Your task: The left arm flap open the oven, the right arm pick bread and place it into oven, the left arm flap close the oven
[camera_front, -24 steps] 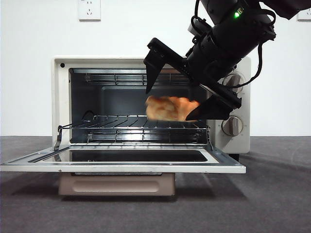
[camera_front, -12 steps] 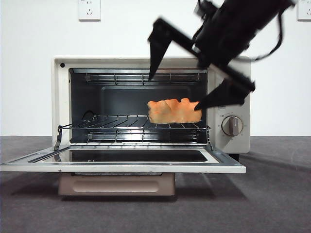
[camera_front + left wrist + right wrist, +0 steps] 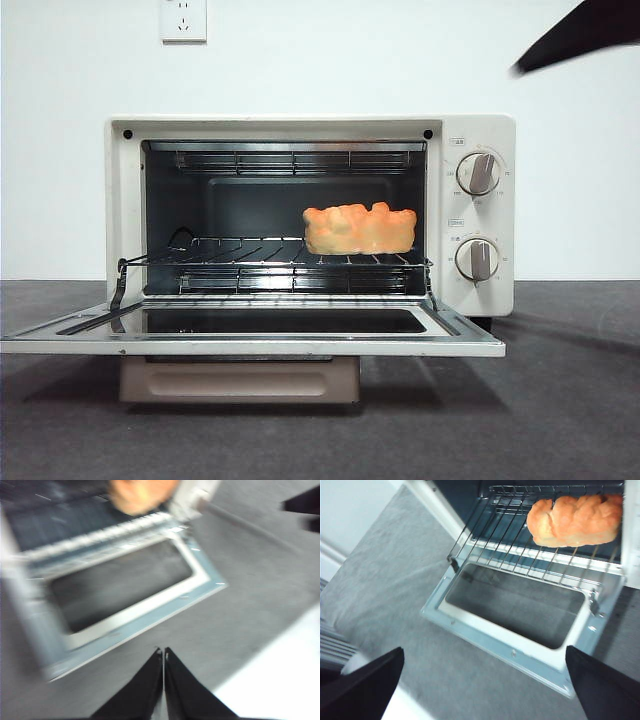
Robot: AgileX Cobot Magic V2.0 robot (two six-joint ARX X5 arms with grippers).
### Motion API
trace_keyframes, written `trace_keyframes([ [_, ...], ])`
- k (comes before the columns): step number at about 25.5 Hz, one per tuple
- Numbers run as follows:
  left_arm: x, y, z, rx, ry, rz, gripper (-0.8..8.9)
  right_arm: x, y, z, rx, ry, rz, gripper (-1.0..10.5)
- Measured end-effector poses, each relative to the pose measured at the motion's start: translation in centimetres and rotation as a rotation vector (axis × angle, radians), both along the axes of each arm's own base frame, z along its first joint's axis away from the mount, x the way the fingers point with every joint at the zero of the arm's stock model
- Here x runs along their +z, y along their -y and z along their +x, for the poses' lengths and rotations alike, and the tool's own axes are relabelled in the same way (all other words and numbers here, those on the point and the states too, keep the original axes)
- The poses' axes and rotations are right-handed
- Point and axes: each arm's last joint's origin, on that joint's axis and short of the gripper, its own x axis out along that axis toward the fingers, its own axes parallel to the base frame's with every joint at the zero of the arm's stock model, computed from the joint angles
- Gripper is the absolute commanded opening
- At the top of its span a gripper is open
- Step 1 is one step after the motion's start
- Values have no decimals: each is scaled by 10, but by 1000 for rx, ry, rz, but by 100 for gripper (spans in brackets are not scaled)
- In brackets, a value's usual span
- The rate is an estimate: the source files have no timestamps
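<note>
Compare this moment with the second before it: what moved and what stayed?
The right gripper, open, let go of the bread and pulled up and away, out of the oven; only a dark tip remains at the front view's top corner. The bread settled on the wire rack. The door stayed open.

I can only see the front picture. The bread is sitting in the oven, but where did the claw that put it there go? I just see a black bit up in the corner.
Observer: The right claw is pulled back above the table, looking down at the open oven door. Its jaws are wide apart and hold nothing.
Operator: Is the bread lying properly on the wires?
Observer: Yes. From above, it lies flat on the wire rack, over toward one side wall.
Operator: And the other claw?
Observer: The left claw hangs over the table near a corner of the door, jaws pressed together, touching nothing. That picture is blurry.
</note>
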Motion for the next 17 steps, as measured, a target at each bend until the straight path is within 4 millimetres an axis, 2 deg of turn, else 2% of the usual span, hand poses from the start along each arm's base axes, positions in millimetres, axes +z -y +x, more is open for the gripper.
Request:
trace_keyframes([
  [4,-10,11,32,-11,-108,-36,7,6,27,-29,22,41,-25,485],
  [8,-21,0,63,24,-208,-85,7,6,48,-50,21,31,-55,485],
  [13,-44,-35,94,115,-279,-203,7,8,65,-67,3,37,-70,485],
  [17,-73,-64,103,209,-319,-290,7,9,69,-71,1,46,-61,485],
])
